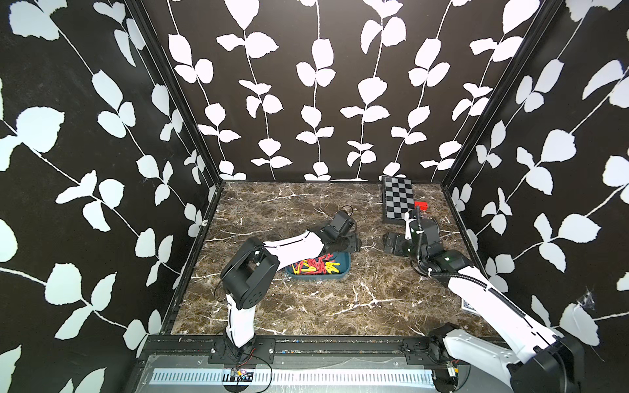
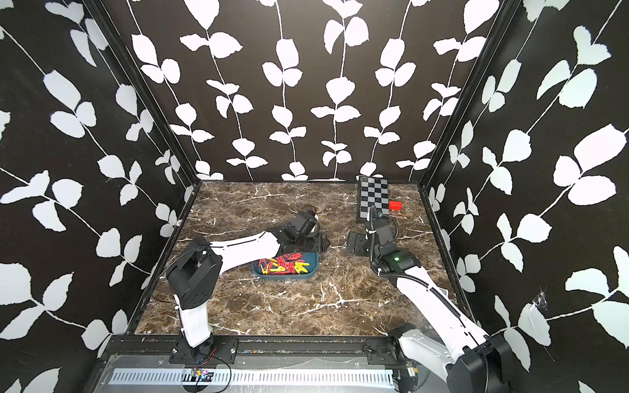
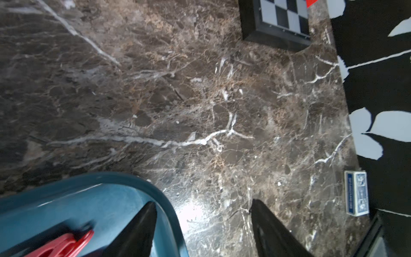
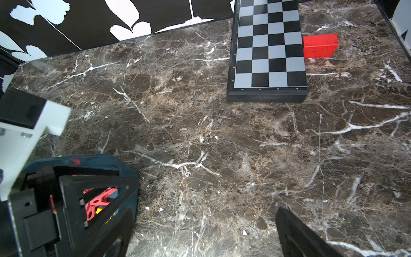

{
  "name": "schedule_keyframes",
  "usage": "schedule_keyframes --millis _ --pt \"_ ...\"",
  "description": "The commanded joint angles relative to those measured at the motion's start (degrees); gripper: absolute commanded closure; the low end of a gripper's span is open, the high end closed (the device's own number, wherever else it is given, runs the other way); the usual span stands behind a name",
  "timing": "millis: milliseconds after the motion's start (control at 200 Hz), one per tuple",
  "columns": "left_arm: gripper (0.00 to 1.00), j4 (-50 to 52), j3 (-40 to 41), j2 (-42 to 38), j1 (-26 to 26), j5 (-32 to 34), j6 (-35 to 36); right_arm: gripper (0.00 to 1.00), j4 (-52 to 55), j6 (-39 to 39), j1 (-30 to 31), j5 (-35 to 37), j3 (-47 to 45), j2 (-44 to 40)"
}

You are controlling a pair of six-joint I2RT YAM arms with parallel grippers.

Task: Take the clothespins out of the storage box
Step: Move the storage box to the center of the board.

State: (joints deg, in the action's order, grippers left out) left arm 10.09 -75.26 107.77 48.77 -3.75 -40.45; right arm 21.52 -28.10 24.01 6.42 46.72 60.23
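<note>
The teal storage box [image 1: 320,278] [image 2: 282,277] sits mid-table, filled with red and yellow clothespins [image 1: 316,267] [image 2: 284,267]. My left gripper [image 1: 352,244] [image 3: 202,202] hangs low at the box's far right corner and is open. Its jaws straddle the box rim [image 3: 155,189], one finger inside the box and the other over bare marble. Nothing is clamped. A blurred red clothespin [image 3: 64,244] lies inside near the inner finger. My right gripper [image 1: 388,243] [image 4: 200,213] is wide open over the marble just right of the box [image 4: 124,169], holding nothing.
A black-and-grey checkerboard box [image 1: 398,200] [image 4: 269,49] lies at the back right. A small red block [image 1: 421,205] [image 4: 320,45] sits beside it. A blue card deck [image 3: 357,193] lies near the right wall. Patterned walls enclose three sides of the table.
</note>
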Motion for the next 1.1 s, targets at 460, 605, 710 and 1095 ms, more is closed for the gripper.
schedule_keyframes --millis 460,605,710,1095 --pt "0.01 16.03 8.18 -23.93 -8.17 8.68 7.85 0.01 3.09 -0.81 5.34 -0.96 7.73 10.70" --pt "0.01 21.24 11.47 -30.37 -13.13 11.37 11.71 0.01 3.64 -2.34 9.99 1.15 10.91 16.40" --pt "0.01 24.15 13.79 -34.40 -14.64 14.80 13.83 0.06 3.95 -3.75 13.78 3.23 12.70 20.27" --pt "0.01 25.40 21.36 -43.96 -16.19 16.96 15.39 0.40 1.36 -10.34 20.13 4.67 19.56 36.58"
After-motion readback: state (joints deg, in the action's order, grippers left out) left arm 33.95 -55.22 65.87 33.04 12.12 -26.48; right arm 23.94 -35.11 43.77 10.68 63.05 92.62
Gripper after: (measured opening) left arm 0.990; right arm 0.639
